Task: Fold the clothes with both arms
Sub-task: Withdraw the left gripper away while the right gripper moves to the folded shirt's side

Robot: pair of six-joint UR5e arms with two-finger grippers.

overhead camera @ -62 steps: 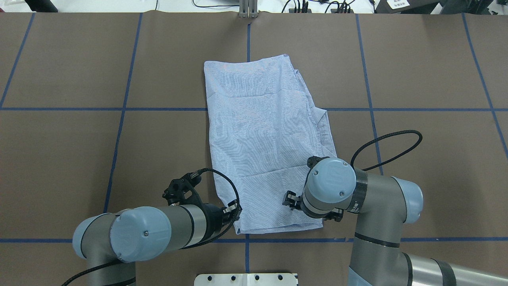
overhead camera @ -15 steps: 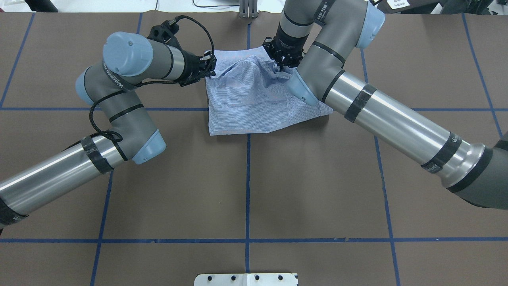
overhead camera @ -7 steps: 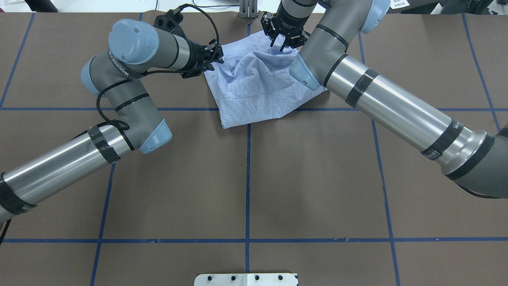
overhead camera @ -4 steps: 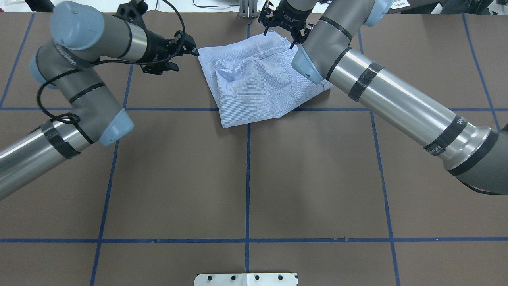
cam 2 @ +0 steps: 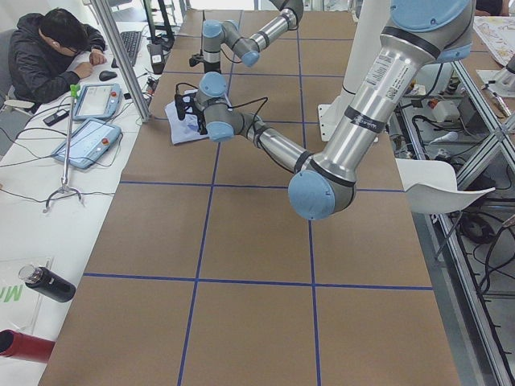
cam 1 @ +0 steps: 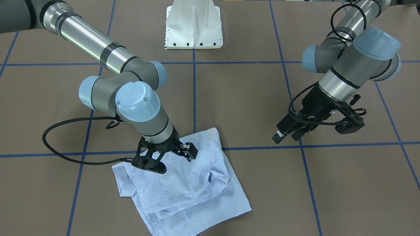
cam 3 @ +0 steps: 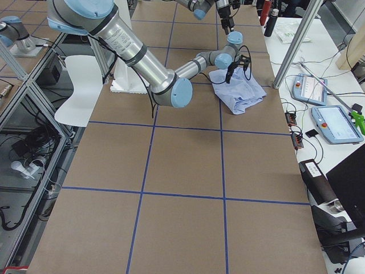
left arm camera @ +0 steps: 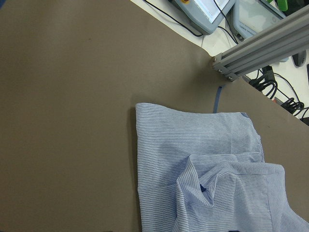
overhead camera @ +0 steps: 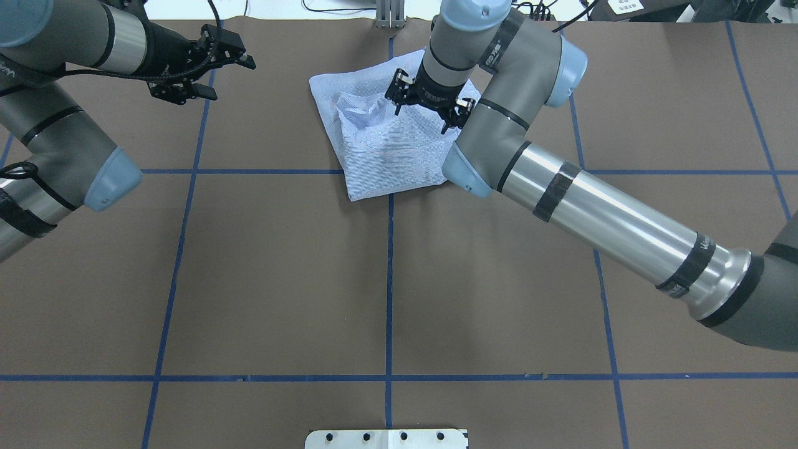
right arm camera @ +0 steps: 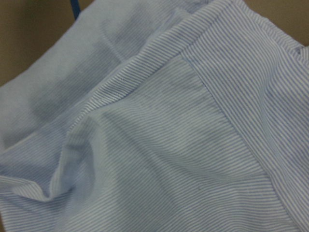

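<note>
Right end effector [overhead camera: 421,118] hangs over the shirt [overhead camera: 380,156], jaws spread; left end effector [overhead camera: 232,78], jaws parted, holds nothing.

my brown bench [overhead camera: 268,274] is gridded with blue tape [overhead camera: 389,293]. at its far side a dark-jacketed person [cam 2: 50,50] leans over a desk beside a pendant [cam 2: 87,143] and a keyboard.

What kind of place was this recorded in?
Most likely a robotics lab: a robot's left arm and right arm reach over a table with a blue tape grid, control tablets lie on the side bench, and a person sits by a keyboard.
</note>
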